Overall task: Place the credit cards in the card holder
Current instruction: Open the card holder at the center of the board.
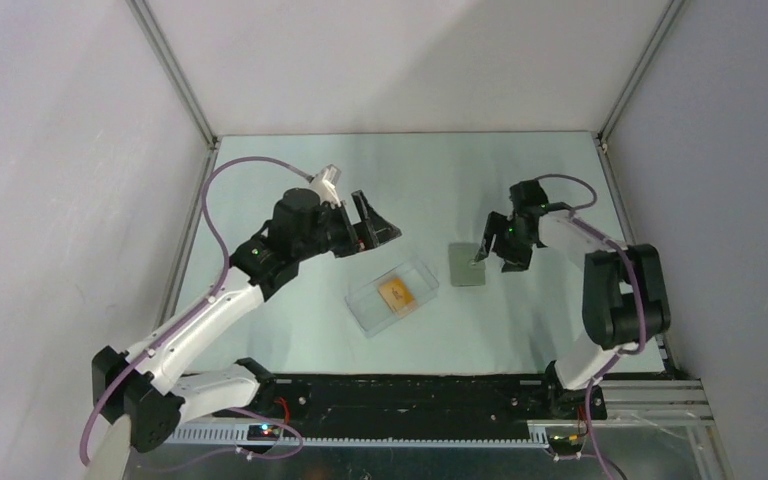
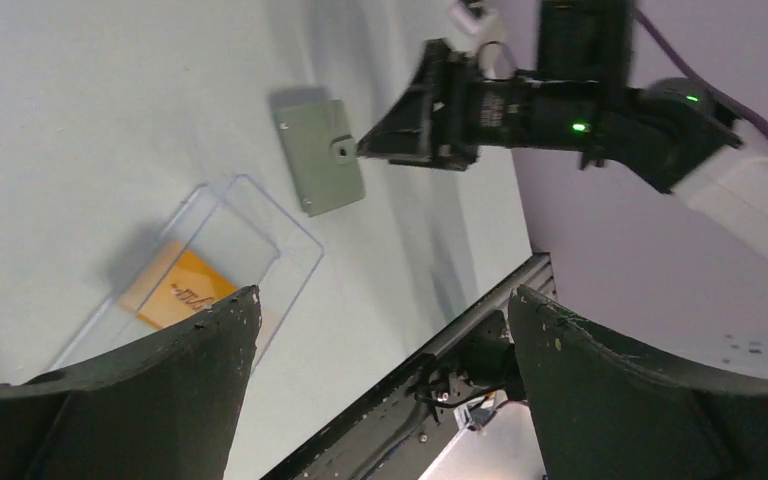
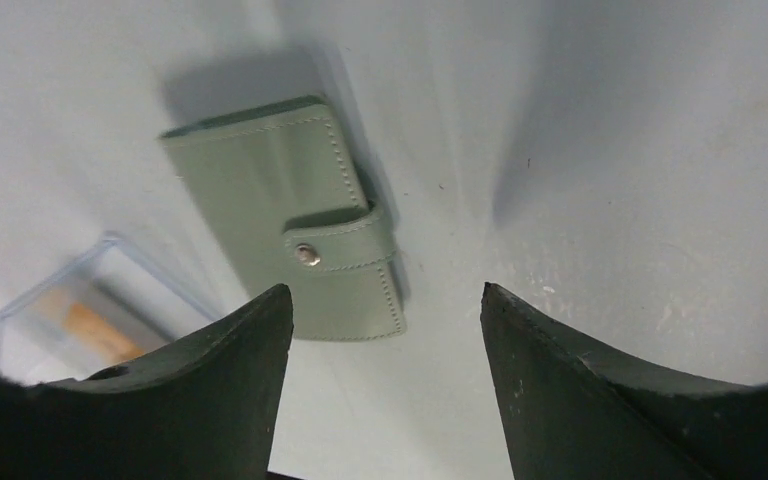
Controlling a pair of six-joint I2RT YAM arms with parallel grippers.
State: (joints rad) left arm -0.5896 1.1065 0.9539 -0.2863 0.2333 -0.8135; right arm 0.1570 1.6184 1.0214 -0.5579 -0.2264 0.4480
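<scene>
Hovering at the snapped-shut card holder (image 3: 290, 225), right pincer (image 3: 382, 300) is gaping, empty; left pincer (image 2: 382, 300) likewise (credit cards (image 2: 185, 290) are lying in the clear box (image 2: 295, 245), none loaded).

Near the middle of the table (image 1: 290, 330) lies a clear plastic box (image 1: 393, 296), with a credit card (image 1: 396, 293) lying flat inside it. The card holder (image 1: 466, 265) lies closed and flat on the table at two o'clock from the box, just beside it. The right gripper (image 1: 495, 258) is at the holder's two o'clock corner. The left gripper (image 1: 380, 225) is at eleven o'clock from the box.
</scene>
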